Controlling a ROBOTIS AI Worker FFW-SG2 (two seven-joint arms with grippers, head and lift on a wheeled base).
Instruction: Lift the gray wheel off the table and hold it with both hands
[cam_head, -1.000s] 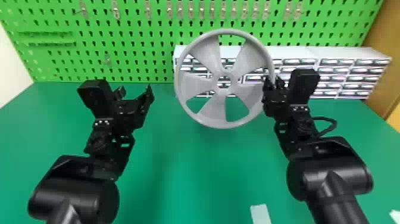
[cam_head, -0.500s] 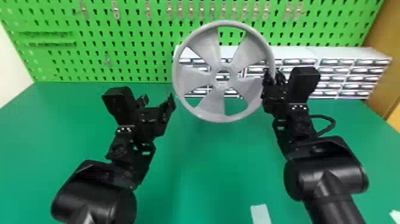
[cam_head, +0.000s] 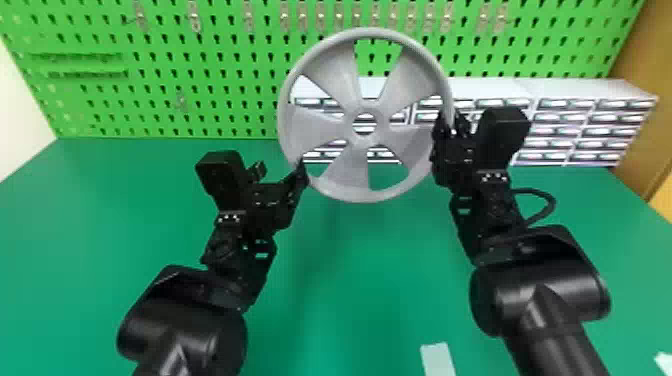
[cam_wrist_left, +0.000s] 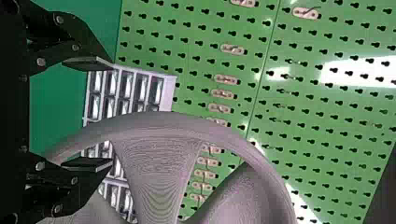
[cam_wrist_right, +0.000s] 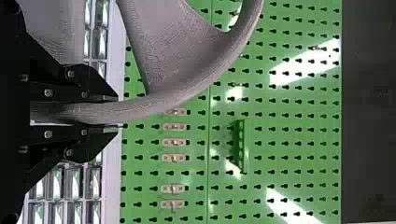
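Observation:
In the head view the gray wheel (cam_head: 332, 120) is held upright above the table. My right gripper (cam_head: 452, 127) is shut on its right rim; in the right wrist view the rim passes between that right gripper's (cam_wrist_right: 116, 112) two fingers. At the wheel's lower left stands my left gripper (cam_head: 280, 172), open, one finger beside the rim. The left wrist view shows this left gripper (cam_wrist_left: 112, 114) with its fingers wide apart and the wheel (cam_wrist_left: 156, 163) rim curving past them; whether they touch, I cannot tell.
White drawer cabinets (cam_head: 557, 95) stand at the back right, before a green pegboard (cam_head: 225, 65) with small metal hooks. A pale strip (cam_head: 438, 360) lies near the front edge of the green table (cam_head: 350, 280).
My left gripper has moved right and slightly down, up to the wheel's lower left rim. The wheel has risen and tilted a little in my right gripper, which has barely moved.

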